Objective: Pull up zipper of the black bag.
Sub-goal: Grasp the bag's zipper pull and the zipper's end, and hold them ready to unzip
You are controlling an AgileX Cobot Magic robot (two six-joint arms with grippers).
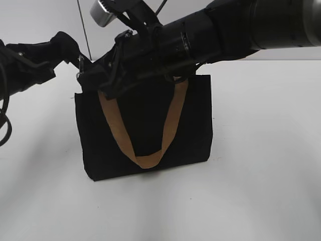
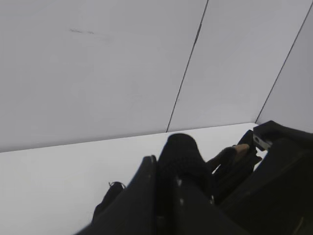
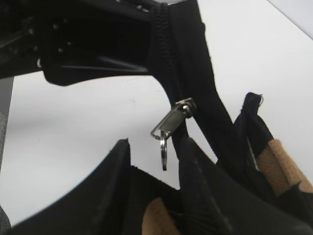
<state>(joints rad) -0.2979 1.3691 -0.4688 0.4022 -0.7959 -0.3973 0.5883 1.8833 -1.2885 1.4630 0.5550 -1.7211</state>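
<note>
The black bag (image 1: 145, 125) is stood upright on the white table (image 1: 261, 165), both grippers at its top left corner.

The bag's corner fabric is pinched by the closed left gripper (image 1: 75, 56). The silver zipper pull (image 3: 172, 122) is seen hanging free between the spread fingers of the right gripper (image 3: 155, 169), untouched.

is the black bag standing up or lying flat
Standing upright: the black bag rests on its bottom edge on the table, tan strap handle hanging down its front.

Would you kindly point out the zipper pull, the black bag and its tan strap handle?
zipper pull (image 3: 172, 120): right wrist view, on the silver tab.
black bag (image 1: 193, 130): exterior view, on the front panel.
tan strap handle (image 1: 147, 160): exterior view, at the loop's bottom.
</note>
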